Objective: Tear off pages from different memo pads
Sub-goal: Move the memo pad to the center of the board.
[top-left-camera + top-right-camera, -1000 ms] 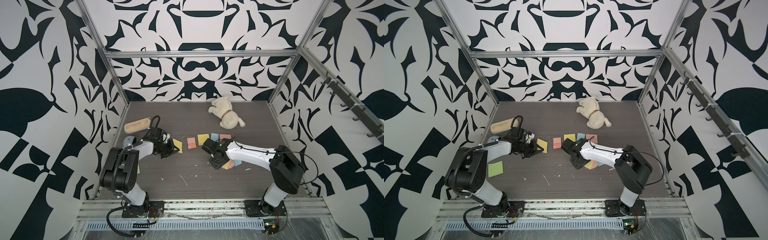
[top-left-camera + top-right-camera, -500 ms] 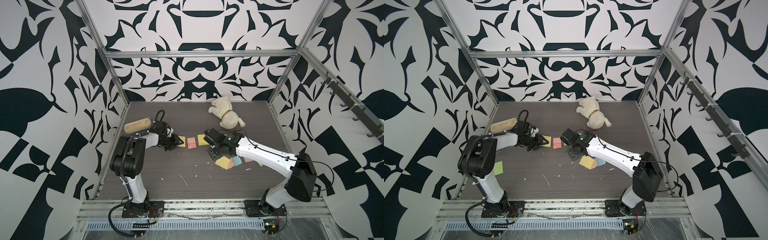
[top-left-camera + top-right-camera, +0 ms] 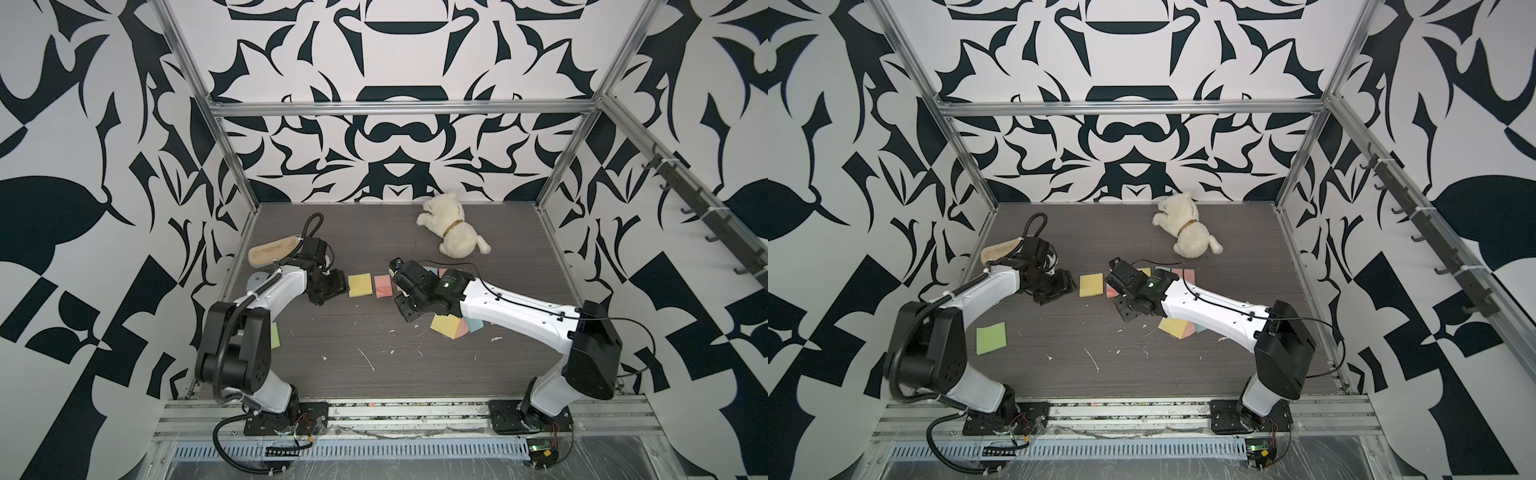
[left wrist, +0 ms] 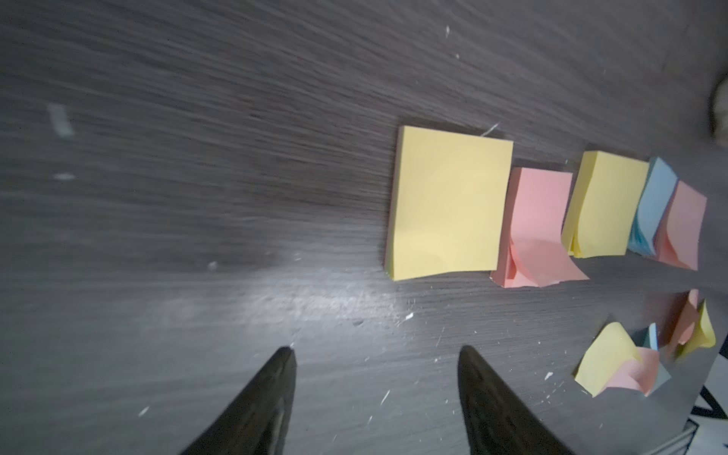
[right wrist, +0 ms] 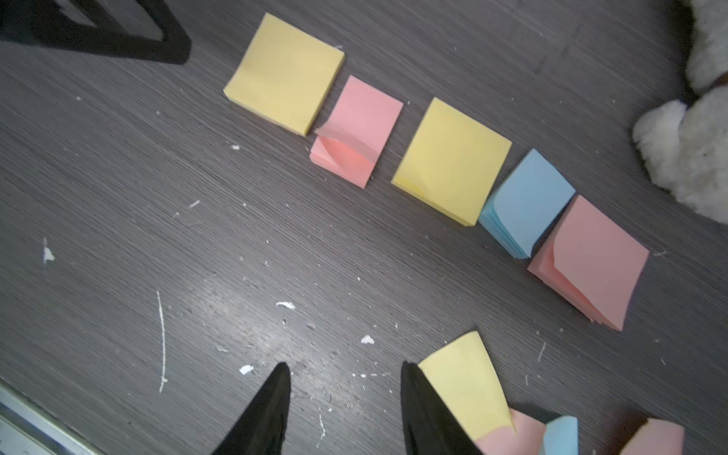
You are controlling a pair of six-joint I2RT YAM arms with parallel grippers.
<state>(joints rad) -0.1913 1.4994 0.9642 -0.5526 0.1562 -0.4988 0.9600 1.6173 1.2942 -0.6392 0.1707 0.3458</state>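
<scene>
Desk: dark grey woodgrain, patterned panels on three sides, metal rail along the near edge. Memo pads: five, in a slightly bowed row across the middle, namely yellow pad, pink pad (top sheet curled up at one edge), second yellow pad, blue pad, second pink pad. The first two nearly met at a corner. A narrow strip of bare desk parted the pink pad from the second yellow pad. The blue pad and second pink pad lay edge to edge, their sheets fanned and lifted. Pages: loose, yellow, pink and blue, heaped in front of the row under the right arm. Yellow page: below and to the outer side of one gripper finger (not touching it). Right gripper: jaws apart, nothing between them, well above bare desk before the row. Left gripper: jaws wide, empty, near the outer edge of the yellow pad, not touching it. Green square (pad or single sheet, not determinable): alone beside the left arm. Plush dog: toward the rear wall, behind the row. Tan oblong object: at the left edge. Front half of the desk: bare but for the loose pages, the green square and white flecks.
</scene>
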